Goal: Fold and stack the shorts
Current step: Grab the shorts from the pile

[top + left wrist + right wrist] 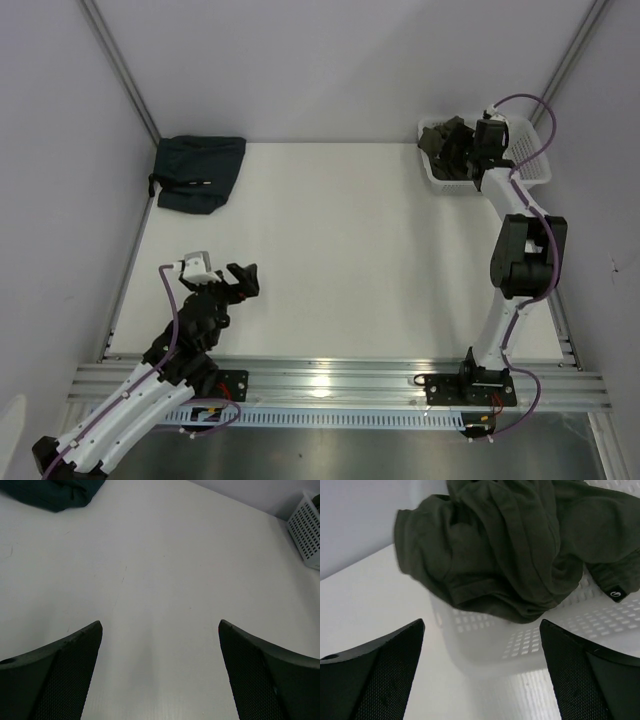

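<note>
Shorts (520, 555) lie bunched in the basket (560, 635). Right gripper (481, 625) is spread wide near them, holding nothing. Left gripper (160, 625) is spread wide over the desk (165, 555), empty too.

Two shorts (446, 142) (one folded), one basket (531, 166)

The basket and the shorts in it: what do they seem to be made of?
The basket looks like white rigid plastic: its wall has rows of small regular holes. The shorts look like soft matte olive-green cloth, perhaps cotton knit: they crumple in loose folds over the rim.
</note>
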Controlling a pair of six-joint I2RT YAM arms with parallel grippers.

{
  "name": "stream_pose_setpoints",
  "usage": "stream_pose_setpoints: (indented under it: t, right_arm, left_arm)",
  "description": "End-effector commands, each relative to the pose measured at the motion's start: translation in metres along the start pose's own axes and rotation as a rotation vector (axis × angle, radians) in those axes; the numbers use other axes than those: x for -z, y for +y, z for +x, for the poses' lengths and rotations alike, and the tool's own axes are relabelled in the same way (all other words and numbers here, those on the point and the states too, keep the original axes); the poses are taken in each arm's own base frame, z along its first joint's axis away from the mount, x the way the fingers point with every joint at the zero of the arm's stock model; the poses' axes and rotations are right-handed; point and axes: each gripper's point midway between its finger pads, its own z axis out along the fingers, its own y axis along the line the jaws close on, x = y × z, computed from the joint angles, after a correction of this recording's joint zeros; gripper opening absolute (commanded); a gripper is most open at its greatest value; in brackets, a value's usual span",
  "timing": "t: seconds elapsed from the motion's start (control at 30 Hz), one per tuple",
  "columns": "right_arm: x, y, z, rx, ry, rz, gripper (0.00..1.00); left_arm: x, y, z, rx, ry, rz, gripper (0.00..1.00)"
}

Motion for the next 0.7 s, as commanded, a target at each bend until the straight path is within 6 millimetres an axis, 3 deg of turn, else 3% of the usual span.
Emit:
stream_pose_setpoints:
  t: [0.0,0.03,0.07,0.1,0.13,0.17,0.2,0.23,0.27,0.3,0.37,0.4,0.43,0.5,0.53,0.57,0.63,0.67]
  right_arm:
    - [-0.018,-0.010,-0.025,0.060,-0.053,0.067,0.99]
    - [-0.033,-0.018,-0.013,0.067,-0.018,0.096,0.99]
    - [-0.036,-0.014,-0.029,0.071,-0.048,0.095,0.99]
    - [-0.043,-0.016,-0.028,0.076,-0.045,0.103,1.00]
    - [-0.049,-0.018,-0.029,0.088,-0.047,0.114,1.00]
    - [-0.064,-0.024,-0.018,0.094,-0.024,0.128,0.99]
    - [-0.068,-0.020,-0.032,0.097,-0.054,0.123,0.99]
    - [-0.075,-0.023,-0.032,0.106,-0.060,0.136,1.00]
    - [-0.088,-0.029,-0.021,0.110,-0.043,0.152,0.99]
    - [-0.092,-0.029,-0.036,0.113,-0.085,0.169,0.99]
    - [-0.102,-0.033,-0.038,0.124,-0.091,0.197,0.99]
    - [-0.116,-0.041,-0.026,0.131,-0.071,0.220,1.00]
    - [-0.117,-0.035,-0.041,0.140,-0.098,0.205,1.00]
    - [-0.132,-0.033,-0.030,0.155,-0.081,0.187,0.85]
    - [-0.133,-0.030,-0.036,0.158,-0.099,0.181,0.71]
    - [-0.135,-0.029,-0.036,0.160,-0.101,0.177,0.37]
    - [-0.133,-0.020,-0.044,0.154,-0.124,0.143,0.17]
    - [-0.130,-0.016,-0.052,0.149,-0.140,0.132,0.00]
  left_arm:
    - [-0.002,-0.009,-0.005,-0.013,-0.015,0.032,0.99]
    - [-0.003,-0.009,-0.006,-0.012,-0.016,0.035,0.99]
    - [-0.003,-0.010,-0.006,-0.016,-0.014,0.034,0.99]
    - [-0.004,-0.010,-0.004,-0.020,-0.011,0.037,0.99]
    - [-0.001,-0.019,-0.023,0.004,-0.044,0.057,0.99]
    - [-0.004,-0.012,-0.005,-0.021,-0.014,0.044,0.99]
    - [-0.004,-0.013,-0.004,-0.023,-0.009,0.050,0.99]
    - [-0.004,-0.013,-0.004,-0.026,-0.009,0.053,0.99]
    - [-0.004,-0.014,-0.005,-0.025,-0.012,0.056,0.99]
    - [-0.004,-0.014,-0.004,-0.026,-0.009,0.057,0.99]
    - [-0.004,-0.014,-0.004,-0.029,-0.010,0.059,0.99]
    - [-0.004,-0.015,-0.005,-0.027,-0.012,0.060,0.99]
    - [-0.004,-0.015,-0.004,-0.030,-0.008,0.061,0.99]
    - [-0.005,-0.015,-0.004,-0.029,-0.010,0.061,0.99]
    - [-0.005,-0.015,-0.004,-0.029,-0.009,0.062,0.99]
    - [-0.005,-0.015,-0.003,-0.033,-0.006,0.060,0.99]
    - [-0.005,-0.015,-0.003,-0.033,-0.005,0.062,0.99]
    - [-0.005,-0.016,-0.003,-0.035,-0.005,0.063,0.99]
